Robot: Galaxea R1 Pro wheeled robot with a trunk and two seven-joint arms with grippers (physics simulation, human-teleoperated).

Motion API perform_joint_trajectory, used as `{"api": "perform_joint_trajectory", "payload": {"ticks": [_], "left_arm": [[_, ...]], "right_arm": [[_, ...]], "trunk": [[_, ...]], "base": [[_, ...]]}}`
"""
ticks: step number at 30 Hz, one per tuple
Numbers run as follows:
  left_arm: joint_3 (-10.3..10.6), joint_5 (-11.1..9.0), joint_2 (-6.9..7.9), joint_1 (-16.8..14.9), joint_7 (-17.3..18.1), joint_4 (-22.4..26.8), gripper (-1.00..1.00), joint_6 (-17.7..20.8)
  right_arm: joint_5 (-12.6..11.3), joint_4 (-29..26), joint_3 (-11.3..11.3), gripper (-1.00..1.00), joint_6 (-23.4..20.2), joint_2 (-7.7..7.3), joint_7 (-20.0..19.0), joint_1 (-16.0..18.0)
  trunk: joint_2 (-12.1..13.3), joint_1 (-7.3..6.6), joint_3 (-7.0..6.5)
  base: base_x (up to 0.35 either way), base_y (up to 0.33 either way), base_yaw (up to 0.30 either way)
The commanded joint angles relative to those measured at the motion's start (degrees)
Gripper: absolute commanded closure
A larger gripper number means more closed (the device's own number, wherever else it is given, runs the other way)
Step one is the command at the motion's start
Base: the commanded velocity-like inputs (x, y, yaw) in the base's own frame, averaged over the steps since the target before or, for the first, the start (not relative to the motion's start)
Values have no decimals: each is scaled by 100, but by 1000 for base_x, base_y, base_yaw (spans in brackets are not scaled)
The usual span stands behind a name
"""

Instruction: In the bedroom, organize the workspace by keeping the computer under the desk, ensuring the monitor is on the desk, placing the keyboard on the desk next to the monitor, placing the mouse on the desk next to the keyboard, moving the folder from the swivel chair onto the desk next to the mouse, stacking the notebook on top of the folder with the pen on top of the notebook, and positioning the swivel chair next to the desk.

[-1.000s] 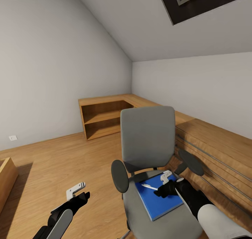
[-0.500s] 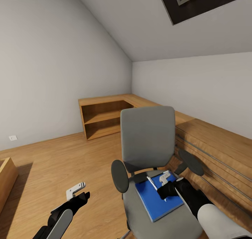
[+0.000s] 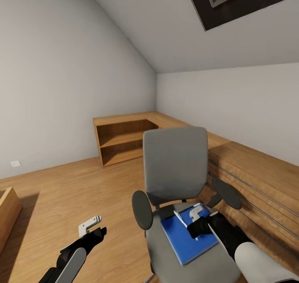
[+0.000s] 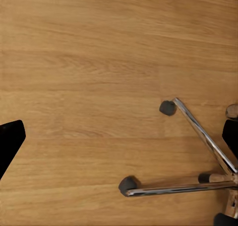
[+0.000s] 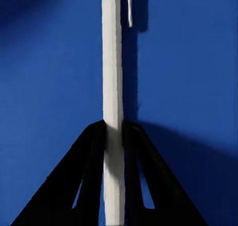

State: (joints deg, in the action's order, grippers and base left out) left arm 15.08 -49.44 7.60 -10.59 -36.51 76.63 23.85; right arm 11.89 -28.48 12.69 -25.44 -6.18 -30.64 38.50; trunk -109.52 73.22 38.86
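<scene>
Pen [image 5: 112, 87], white and slim, sits pinched between the two black fingers of the right gripper [image 3: 196, 227], which are closed tight against its sides in the right wrist view; the blue folder [image 3: 189, 236] lies directly beneath it, flat on the grey seat of the swivel chair [image 3: 175, 167], and in the head view the pen slants up and away from the gripper over the folder's far part; whether its tip touches the folder I cannot tell; the left gripper [image 3: 92, 231] hangs low beside the chair over the wooden floor [image 3: 70, 183], holding nothing, its dark fingers at opposite edges of the left wrist view, spread apart; that view looks down on the chair's chrome star base [image 4: 198, 156] and casters; a wooden shelf unit [image 3: 122, 137] stands in the corner behind the chair.
</scene>
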Motion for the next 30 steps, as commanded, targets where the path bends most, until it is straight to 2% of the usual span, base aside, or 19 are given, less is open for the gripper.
{"api": "perform_joint_trajectory", "payload": {"ticks": [1,8,22,30], "left_arm": [[13,-40,5,-4,-49,9,-100,6],[13,-41,4,-4,-59,9,-100,13],[13,-45,4,-4,-60,9,-100,14],[13,-40,4,-4,-61,9,-100,14]], "right_arm": [[138,211,23,100,-5,-6,-21,-1],[138,204,8,100,-5,-6,-21,-1],[130,185,-10,100,45,-6,-16,-1],[123,36,-15,100,72,-6,-2,-1]], "trunk": [[39,-23,-11],[320,-177,-137],[881,-484,-388],[1202,-660,-532]], "base": [[0,0,0],[-15,0,0],[-284,0,0],[-42,0,0]]}}
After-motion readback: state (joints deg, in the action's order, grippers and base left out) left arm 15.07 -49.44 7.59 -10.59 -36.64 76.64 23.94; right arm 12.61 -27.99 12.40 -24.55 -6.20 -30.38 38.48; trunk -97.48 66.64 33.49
